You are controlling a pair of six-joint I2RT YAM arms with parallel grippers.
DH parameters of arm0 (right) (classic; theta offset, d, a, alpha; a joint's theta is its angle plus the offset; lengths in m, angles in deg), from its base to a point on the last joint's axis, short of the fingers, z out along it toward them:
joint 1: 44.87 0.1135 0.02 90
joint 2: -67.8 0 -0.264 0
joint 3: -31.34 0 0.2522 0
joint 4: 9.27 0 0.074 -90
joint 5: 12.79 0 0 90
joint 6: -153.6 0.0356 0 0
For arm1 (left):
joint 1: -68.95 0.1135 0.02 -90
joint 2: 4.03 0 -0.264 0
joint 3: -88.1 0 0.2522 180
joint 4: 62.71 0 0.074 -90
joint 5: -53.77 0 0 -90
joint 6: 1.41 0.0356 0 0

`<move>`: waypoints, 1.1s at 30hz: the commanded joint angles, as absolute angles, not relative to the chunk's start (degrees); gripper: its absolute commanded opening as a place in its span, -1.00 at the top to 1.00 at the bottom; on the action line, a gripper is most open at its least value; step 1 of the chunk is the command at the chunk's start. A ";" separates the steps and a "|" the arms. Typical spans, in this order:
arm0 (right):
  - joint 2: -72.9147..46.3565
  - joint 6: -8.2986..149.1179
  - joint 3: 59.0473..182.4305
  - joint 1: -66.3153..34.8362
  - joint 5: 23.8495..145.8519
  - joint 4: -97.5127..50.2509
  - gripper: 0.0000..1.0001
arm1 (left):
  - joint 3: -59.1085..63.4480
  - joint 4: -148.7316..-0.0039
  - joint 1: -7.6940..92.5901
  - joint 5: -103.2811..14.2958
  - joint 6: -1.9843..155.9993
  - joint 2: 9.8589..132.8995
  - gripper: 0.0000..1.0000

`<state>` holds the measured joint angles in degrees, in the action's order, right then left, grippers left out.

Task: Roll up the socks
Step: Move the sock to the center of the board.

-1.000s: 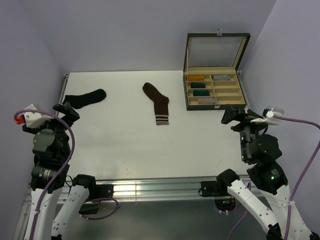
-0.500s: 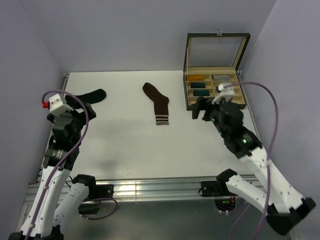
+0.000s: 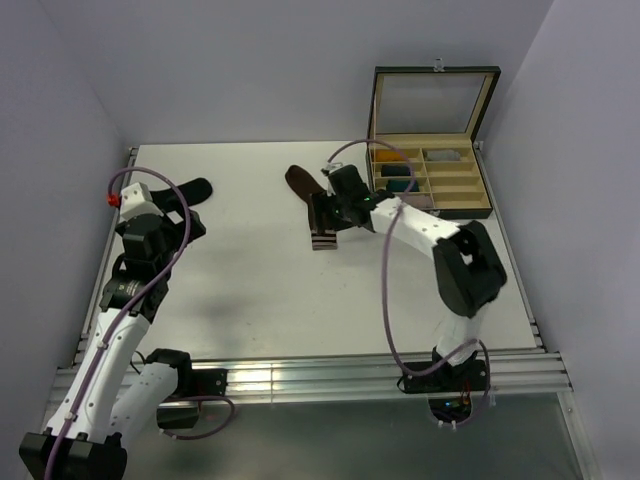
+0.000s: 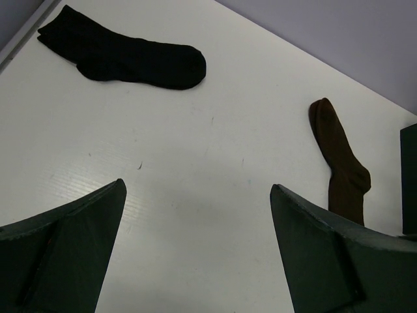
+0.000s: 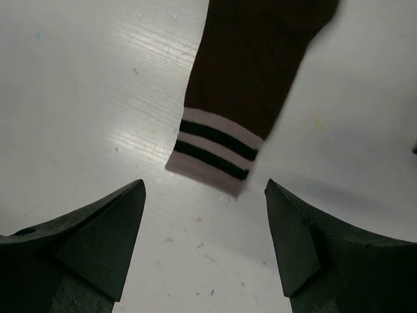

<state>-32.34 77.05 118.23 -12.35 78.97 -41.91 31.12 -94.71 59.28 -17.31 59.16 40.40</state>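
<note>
The dark brown sock lies flat at mid-table, its pale striped cuff toward the near edge. My right gripper hovers over it, open. In the right wrist view the cuff lies just ahead of the gap between the fingers of that gripper, with nothing between them. The black sock lies flat at the far left, partly hidden by my left arm. My left gripper is open, short of it. In the left wrist view that gripper shows bare table between its fingers, with the black sock and the brown sock farther off.
An open divided box stands at the far right with its lid raised. It holds mustard, teal and grey rolled bundles. The right arm stretches leftward right beside the box's front left corner.
The right arm has swung from the right side across the table to above the brown sock's cuff. The left arm has reached forward toward the black sock. Both grippers stay open.
</note>
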 commanded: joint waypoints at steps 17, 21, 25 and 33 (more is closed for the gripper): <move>-42.25 91.53 114.99 -1.27 75.99 -40.08 -0.49 | 31.62 -91.94 59.46 -18.65 60.20 37.90 -0.94; -37.15 94.27 114.62 7.84 75.27 -42.28 -0.54 | 31.71 -91.85 59.46 -18.74 60.11 37.98 -0.95; -34.07 91.38 120.84 10.85 75.98 -44.91 -0.57 | 31.71 -91.85 59.37 -19.00 60.20 37.98 -0.94; -37.66 75.38 127.28 6.91 71.05 -46.86 -0.50 | 31.89 -91.94 59.37 -19.18 60.11 37.98 -0.94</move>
<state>-37.32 82.42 125.48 9.44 73.46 -45.25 31.38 -94.25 59.28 -18.41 59.40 38.56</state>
